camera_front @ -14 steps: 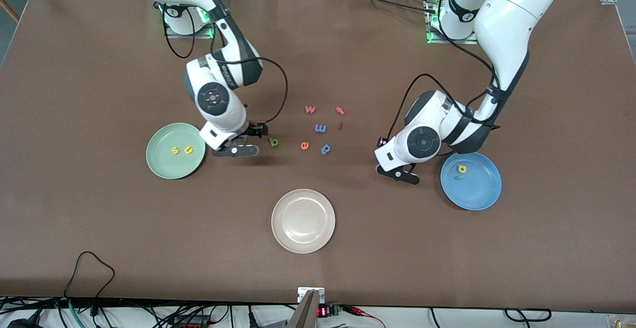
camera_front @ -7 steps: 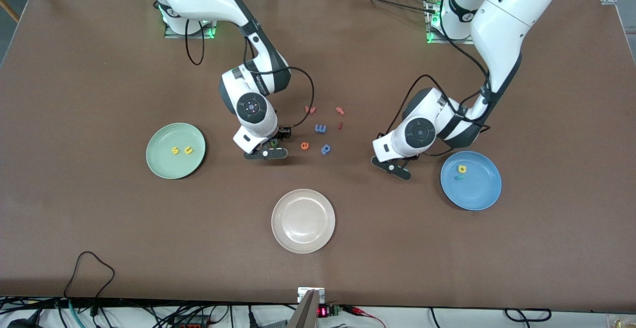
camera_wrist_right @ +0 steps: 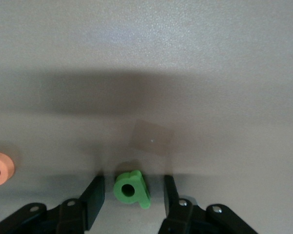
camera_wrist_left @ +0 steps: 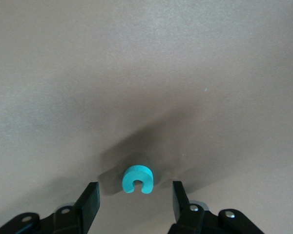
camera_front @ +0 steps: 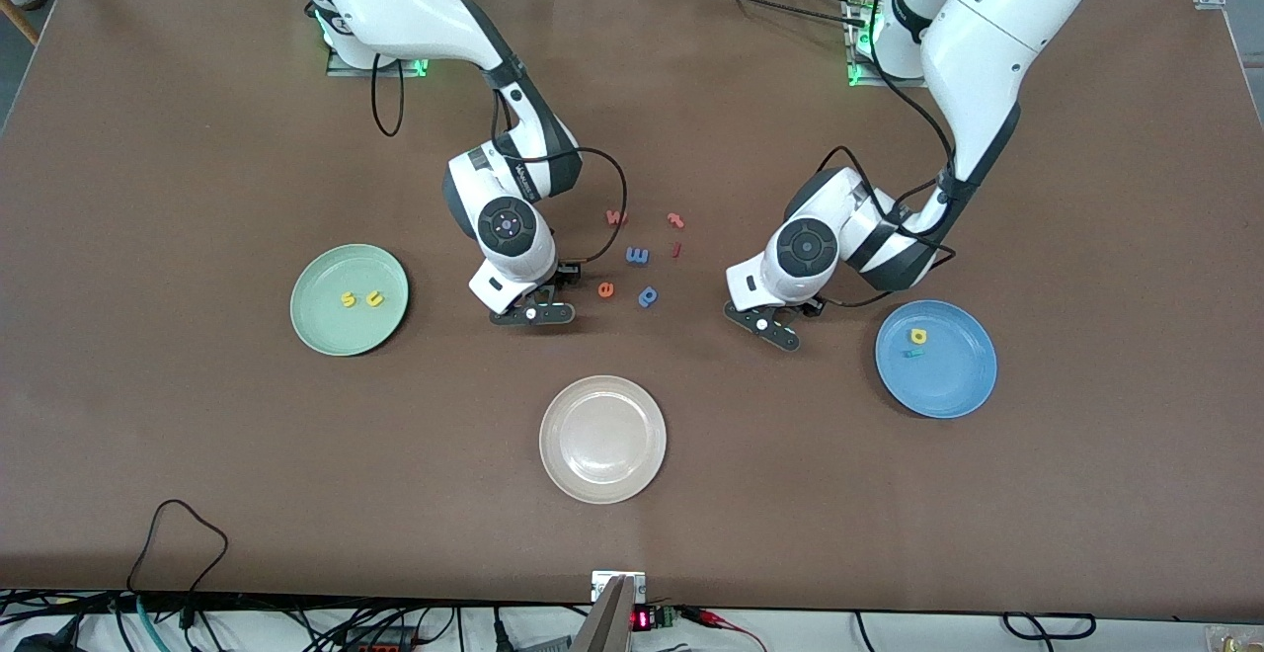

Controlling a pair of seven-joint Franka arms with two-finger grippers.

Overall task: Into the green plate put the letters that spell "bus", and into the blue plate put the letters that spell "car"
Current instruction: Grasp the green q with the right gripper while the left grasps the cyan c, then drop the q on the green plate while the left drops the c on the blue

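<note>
Right gripper (camera_wrist_right: 132, 195) down at the table between the green plate (camera_front: 321, 331) and the loose letters, jaws apart, straddling the green "b" (camera_wrist_right: 132, 187). Small gaps on both sides of the letter, neither finger (camera_wrist_right: 94, 195) touching it. Orange "e" (camera_wrist_right: 0, 168) just off to one side of this gripper, toward the left arm's end of the table. Yellow "s" (camera_front: 348, 299) and yellow "u" (camera_front: 374, 298) lying side by side in the green plate, well apart from the gripper.

Left gripper (camera_wrist_left: 134, 197) low over bare table between the loose letters and the blue plate (camera_front: 948, 395), jaws apart, framing the teal "c" (camera_wrist_left: 137, 179). Clear gaps on either side, no contact. Yellow "a" (camera_front: 918, 336) and teal "r" (camera_front: 914, 353) in the blue plate, near this gripper.

Between the two grippers: blue "p" (camera_front: 647, 295), blue "m" (camera_front: 637, 255), three red letters. Beige plate (camera_front: 602, 479) nearer the front camera than both grippers.
</note>
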